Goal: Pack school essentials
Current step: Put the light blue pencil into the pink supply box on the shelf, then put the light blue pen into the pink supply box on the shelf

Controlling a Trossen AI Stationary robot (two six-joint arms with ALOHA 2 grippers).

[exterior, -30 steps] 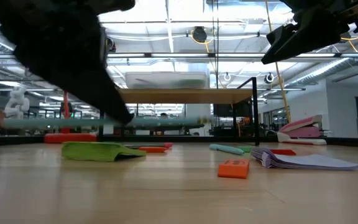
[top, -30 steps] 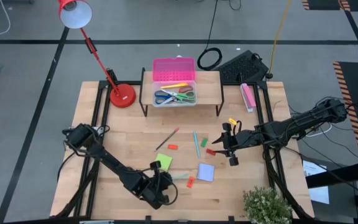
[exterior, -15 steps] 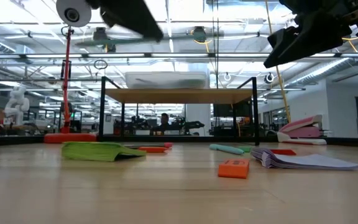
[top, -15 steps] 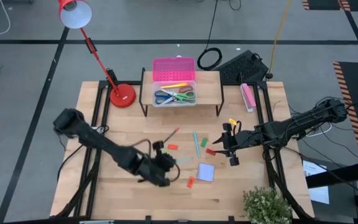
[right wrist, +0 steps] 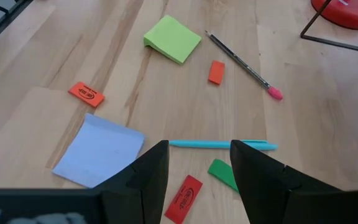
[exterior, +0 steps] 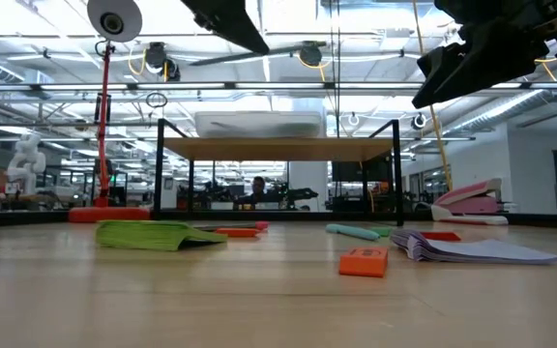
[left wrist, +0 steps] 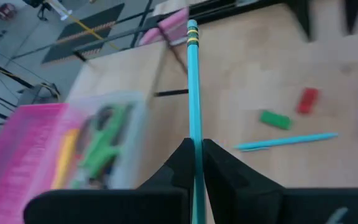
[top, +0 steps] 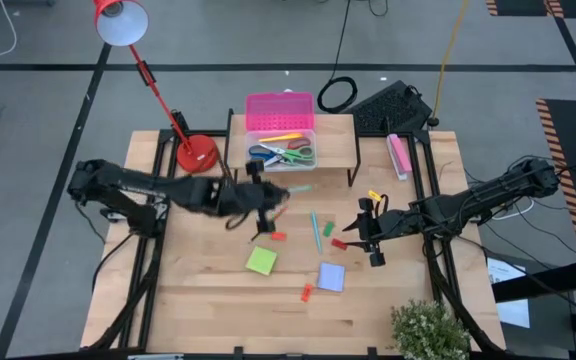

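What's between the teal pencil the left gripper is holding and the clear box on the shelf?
Nothing visible. The left gripper holds the teal pencil just short of the clear box, whose pink lid is swung back, leaving the top open.

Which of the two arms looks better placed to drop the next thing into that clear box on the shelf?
The left. Its hand is shut on a teal pencil and hangs close beside the clear box. The right hand is open and empty, farther off above the teal pen.

The pale, matt wooden tabletop (right wrist: 55, 56) is showing fine straight grain. Beside the glossy red plastic lamp base (right wrist: 347, 11), a smooth teal pen (right wrist: 222, 145) and soft-edged lime-green paper sticky-note pad (right wrist: 173, 38) are lying on it.
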